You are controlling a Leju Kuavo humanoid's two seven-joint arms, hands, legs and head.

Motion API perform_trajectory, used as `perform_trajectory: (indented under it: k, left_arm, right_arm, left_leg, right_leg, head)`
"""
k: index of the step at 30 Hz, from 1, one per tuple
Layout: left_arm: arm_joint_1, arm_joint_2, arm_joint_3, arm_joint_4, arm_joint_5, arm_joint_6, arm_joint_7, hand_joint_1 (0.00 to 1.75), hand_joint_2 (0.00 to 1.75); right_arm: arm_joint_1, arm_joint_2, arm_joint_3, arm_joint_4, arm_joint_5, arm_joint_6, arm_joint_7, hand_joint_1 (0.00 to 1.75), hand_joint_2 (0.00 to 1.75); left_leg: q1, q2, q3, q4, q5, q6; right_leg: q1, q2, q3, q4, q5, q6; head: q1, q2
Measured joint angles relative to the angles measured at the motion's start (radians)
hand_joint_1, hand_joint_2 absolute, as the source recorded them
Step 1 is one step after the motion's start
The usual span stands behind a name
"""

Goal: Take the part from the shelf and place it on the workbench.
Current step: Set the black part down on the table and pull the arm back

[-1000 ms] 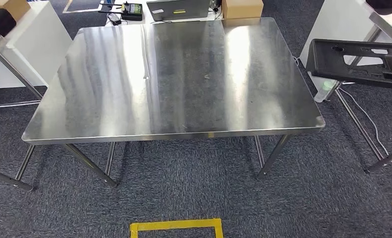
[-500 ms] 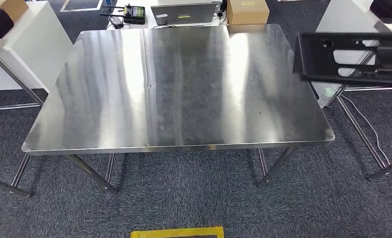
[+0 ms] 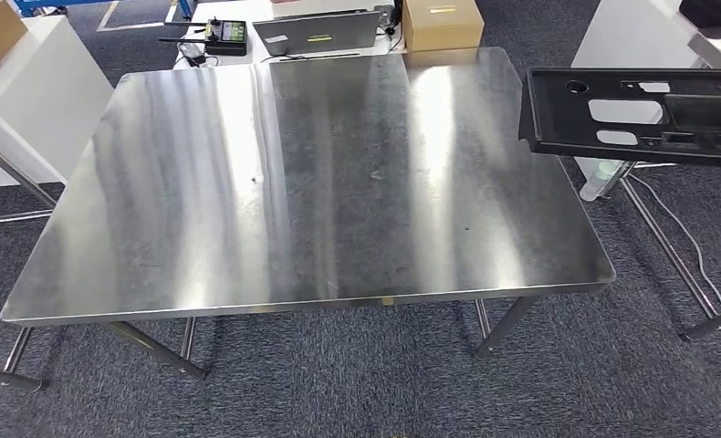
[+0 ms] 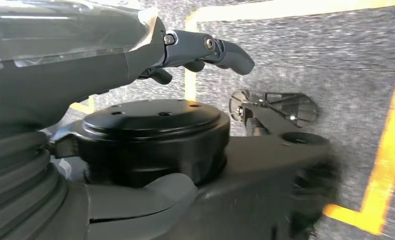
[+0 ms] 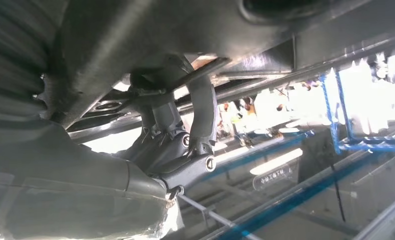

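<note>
Right hand is under the black plastic part, fingers hooked up around an edge of it as seen from the right wrist cam, so it's gripping the part from below. Left hand hangs down by the floor, holding nothing, fingers loosely curled; can't tell if it's fully clenched.

Part sits in the air just off the right edge of the steel counter, roughly flat, long side running away to the right, near end barely past the counter rim. Most of it is off-frame right in the head view, so you can't see how much overhangs the hand.

Step now, by my read: carry over and set down. Keep the part level as you bring it across; it's a long, thin panel w/ cut-outs, likely to flex or tip on a one-side grip. Clear the counter edge before lowering. Aim for mid-counter, where there's bare steel. Lower till it rests flat, then let go; don't drop it, it may slide on polished steel.
</note>
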Motion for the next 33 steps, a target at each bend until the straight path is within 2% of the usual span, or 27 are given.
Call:
perform_trajectory:
  k: [2,3,4,5,7,8,9,11,12,14,16,17,18,19,20,21,22,23,24,25,26,28,31,32,33]
  left_arm:
    - [-0.002,-0.001,0.0,0.0,0.0,0.0,-0.002,0.0,1.75]
    - [-0.003,-0.001,0.001,0.0,0.001,0.0,-0.003,0.0,1.75]
    - [-0.005,0.0,0.001,0.0,0.003,0.0,-0.003,0.0,1.75]
    - [-0.005,0.0,0.001,0.0,0.006,0.0,-0.003,0.0,1.75]
    - [-0.001,0.002,0.001,0.0,0.013,0.0,-0.003,0.0,1.75]
    - [0.0,0.003,0.001,0.0,0.017,0.001,-0.004,0.0,1.75]
    - [0.001,0.005,0.001,0.0,0.019,0.001,-0.004,0.0,1.75]
    - [0.002,0.003,0.001,0.0,0.025,0.002,-0.004,0.0,1.75]
    - [0.002,0.001,0.001,0.0,0.027,0.003,-0.003,0.0,1.75]
    - [0.005,-0.002,0.002,0.0,0.03,0.004,-0.004,0.0,1.75]
    - [0.005,-0.006,0.004,-0.001,0.031,0.005,-0.005,0.0,1.75]
    - [0.006,-0.008,0.005,-0.001,0.031,0.006,-0.005,0.0,1.75]
    - [0.007,-0.01,0.005,-0.001,0.031,0.006,-0.005,0.0,1.75]
    - [0.008,-0.01,0.005,-0.001,0.032,0.006,-0.005,0.0,1.75]
    - [0.009,-0.011,0.005,-0.001,0.033,0.005,-0.005,0.0,1.75]
    - [0.01,-0.011,0.005,-0.001,0.033,0.004,-0.005,0.0,1.75]
    - [0.011,-0.011,0.006,-0.001,0.033,0.003,-0.005,0.0,1.75]
    - [0.011,-0.011,0.006,-0.001,0.033,0.002,-0.005,0.0,1.75]
    - [0.012,-0.011,0.006,-0.001,0.032,0.002,-0.004,0.0,1.75]
    - [0.011,-0.012,0.006,-0.001,0.032,0.001,-0.004,0.0,1.75]
    - [0.01,-0.012,0.006,-0.001,0.031,0.001,-0.004,0.0,1.75]
    - [0.008,-0.013,0.006,-0.001,0.029,0.0,-0.004,0.0,1.75]
    - [0.003,-0.015,0.005,-0.002,0.025,0.0,-0.01,0.0,1.75]
    - [0.0,-0.015,0.005,-0.002,0.021,0.0,-0.012,0.0,1.75]
    - [-0.004,-0.015,0.004,-0.002,0.017,0.001,-0.013,0.0,1.75]
  right_arm:
    - [-0.004,-0.002,0.002,-0.004,0.001,0.0,0.0,1.75,1.75]
    - [-0.006,-0.002,0.005,-0.005,0.002,0.0,0.0,1.75,1.75]
    - [-0.011,-0.001,0.008,-0.005,0.006,0.0,-0.001,1.75,1.75]
    - [-0.021,0.001,0.014,-0.005,0.013,0.0,-0.001,1.75,1.75]
    - [-0.055,0.011,0.032,-0.001,0.033,-0.001,-0.003,1.75,1.75]
    - [-0.075,0.019,0.045,0.003,0.044,-0.003,-0.004,1.75,1.75]
    - [-0.092,0.026,0.059,0.009,0.053,-0.004,-0.005,1.75,1.75]
    - [-0.127,0.036,0.087,0.023,0.068,-0.006,-0.009,1.75,1.75]
    - [-0.147,0.038,0.101,0.031,0.075,-0.006,-0.011,1.75,1.75]
    - [-0.201,0.046,0.132,0.056,0.087,-0.005,-0.012,1.75,1.75]
    - [-0.25,0.054,0.166,0.085,0.098,-0.003,-0.012,1.75,1.75]
    - [-0.267,0.058,0.182,0.099,0.102,-0.003,-0.013,1.75,1.75]
    - [-0.279,0.061,0.196,0.113,0.104,-0.002,-0.015,1.75,1.75]
    - [-0.288,0.064,0.21,0.124,0.102,-0.001,-0.019,1.75,1.75]
    - [-0.295,0.068,0.223,0.135,0.096,0.0,-0.024,1.75,1.75]
    - [-0.3,0.074,0.234,0.145,0.089,0.001,-0.029,1.75,1.75]
    - [-0.306,0.084,0.245,0.155,0.081,0.003,-0.036,1.75,1.75]
    - [-0.31,0.096,0.256,0.163,0.074,0.007,-0.042,1.75,1.75]
    - [-0.312,0.111,0.268,0.171,0.071,0.011,-0.05,1.75,1.75]
    - [-0.315,0.126,0.282,0.178,0.071,0.013,-0.059,1.75,1.75]
    - [-0.317,0.145,0.298,0.186,0.074,0.013,-0.069,1.75,1.75]
    - [-0.323,0.19,0.334,0.209,0.089,-0.003,-0.084,1.75,1.75]
    - [-0.345,0.288,0.394,0.274,0.138,-0.038,-0.093,1.75,1.75]
    - [-0.357,0.333,0.417,0.307,0.16,-0.05,-0.094,1.75,1.75]
    - [-0.366,0.379,0.442,0.342,0.18,-0.061,-0.094,1.75,1.75]
  left_leg:
    - [0.007,0.0,-0.085,0.084,-0.058,-0.005]
    - [0.008,0.0,-0.108,0.088,-0.075,-0.004]
    - [0.007,-0.001,-0.116,0.064,-0.073,0.0]
    - [0.006,-0.002,-0.11,0.015,-0.045,0.008]
    - [-0.003,-0.008,-0.08,-0.111,0.062,0.035]
    - [-0.008,-0.013,-0.066,-0.157,0.103,0.047]
    - [-0.012,-0.018,-0.052,-0.189,0.128,0.055]
    - [-0.013,-0.022,-0.019,-0.215,0.129,0.058]
    - [-0.013,-0.019,0.002,-0.226,0.129,0.058]
    - [-0.013,-0.014,0.037,-0.235,0.129,0.061]
    - [-0.014,-0.011,0.052,-0.235,0.115,0.067]
    - [-0.014,-0.013,0.059,-0.235,0.107,0.068]
    - [-0.014,-0.016,0.067,-0.235,0.098,0.069]
    - [-0.015,-0.02,0.078,-0.234,0.089,0.069]
    - [-0.015,-0.024,0.09,-0.234,0.078,0.068]
    - [-0.015,-0.028,0.101,-0.233,0.067,0.065]
    - [-0.016,-0.031,0.11,-0.231,0.058,0.062]
    - [-0.016,-0.033,0.115,-0.228,0.049,0.058]
    - [-0.017,-0.034,0.117,-0.225,0.043,0.053]
    - [-0.017,-0.034,0.119,-0.221,0.039,0.05]
    - [-0.018,-0.032,0.114,-0.214,0.035,0.046]
    - [-0.016,-0.027,0.087,-0.167,0.019,0.031]
    - [0.006,-0.017,-0.022,0.004,-0.037,-0.001]
    - [0.016,-0.014,-0.055,0.042,-0.042,-0.01]
    - [0.024,-0.012,-0.071,0.044,-0.027,-0.018]
  right_leg:
    - [0.004,0.001,0.024,0.0,-0.021,-0.004]
    - [0.005,0.001,0.039,-0.001,-0.033,-0.005]
    - [0.006,0.001,0.054,-0.001,-0.045,-0.005]
    - [0.007,0.002,0.069,-0.002,-0.056,-0.005]
    - [0.008,0.009,0.092,-0.008,-0.076,-0.001]
    - [0.01,0.014,0.102,-0.014,-0.084,0.002]
    - [0.012,0.02,0.116,-0.018,-0.087,0.008]
    - [0.017,0.027,0.135,-0.012,-0.078,0.026]
    - [0.019,0.025,0.133,0.01,-0.072,0.031]
    - [0.023,0.015,0.09,0.093,-0.091,0.027]
    - [0.029,0.009,0.018,0.193,-0.139,0.015]
    - [0.032,0.009,-0.015,0.22,-0.16,0.015]
    - [0.036,0.009,-0.038,0.222,-0.171,0.016]
    - [0.037,0.009,-0.045,0.191,-0.157,0.023]
    - [0.038,0.009,-0.041,0.134,-0.118,0.035]
    - [0.038,0.008,-0.031,0.073,-0.061,0.045]
    - [0.04,0.006,-0.022,0.021,-0.017,0.047]
    - [0.043,0.005,-0.014,-0.01,0.016,0.04]
    - [0.047,0.003,-0.01,-0.02,0.03,0.028]
    - [0.049,0.002,-0.007,-0.022,0.028,0.014]
    - [0.046,0.003,-0.001,-0.024,0.032,0.005]
    - [0.034,0.003,0.009,-0.03,0.029,-0.006]
    - [0.027,0.003,0.021,-0.033,0.022,-0.018]
    - [0.026,0.005,0.023,-0.033,0.02,-0.02]
    - [0.023,0.006,0.025,-0.033,0.018,-0.021]
  head:
    - [-0.001,0.0]
    - [-0.001,0.0]
    - [-0.001,0.0]
    - [-0.001,0.0]
    - [-0.001,0.0]
    - [-0.002,0.0]
    - [-0.003,0.0]
    - [-0.002,0.0]
    - [-0.001,0.0]
    - [0.003,0.0]
    - [0.005,0.0]
    - [0.005,0.0]
    - [0.005,0.0]
    - [0.006,0.0]
    - [0.006,0.0]
    - [0.006,0.0]
    - [0.005,0.0]
    - [0.005,0.0]
    - [0.007,0.0]
    - [0.007,0.0]
    - [0.009,0.0]
    - [0.008,0.0]
    - [0.003,0.0]
    - [0.004,0.0]
    - [0.003,0.0]
